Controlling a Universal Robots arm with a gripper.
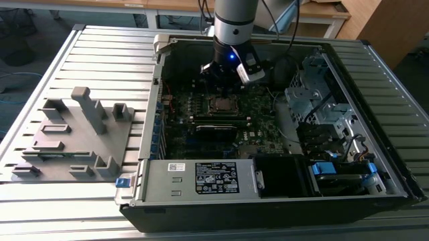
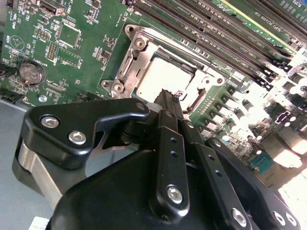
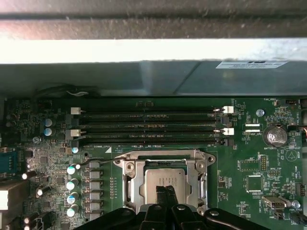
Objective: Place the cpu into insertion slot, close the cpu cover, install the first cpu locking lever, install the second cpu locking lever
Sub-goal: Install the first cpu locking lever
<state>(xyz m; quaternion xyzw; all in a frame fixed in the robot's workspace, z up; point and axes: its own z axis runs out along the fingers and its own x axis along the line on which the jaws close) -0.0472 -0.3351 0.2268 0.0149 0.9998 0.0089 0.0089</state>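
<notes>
A ribbed metal counter (image 1: 100,45) bears an open black computer case (image 1: 268,216). Inside lies the flat, dark green motherboard (image 1: 201,145), studded with small components. In both wrist views the thin silvery cpu cover (image 3: 132,184) (image 2: 132,64) lies flat, framing the smooth grey square cpu (image 3: 160,179) (image 2: 160,79), which is seated in the insertion slot (image 1: 222,104). The slim black jaws are pressed together, with their tips at the cpu's edge.

cpu (image 3: 156,179): flat square chip with a silvery-grey top, lying level in the socket.
insertion slot (image 1: 213,106): metal-rimmed square socket on the green motherboard, towards the board's far side.
cpu cover (image 3: 133,184): thin silvery frame, flat around the chip, which shows through its cut-out.
</notes>
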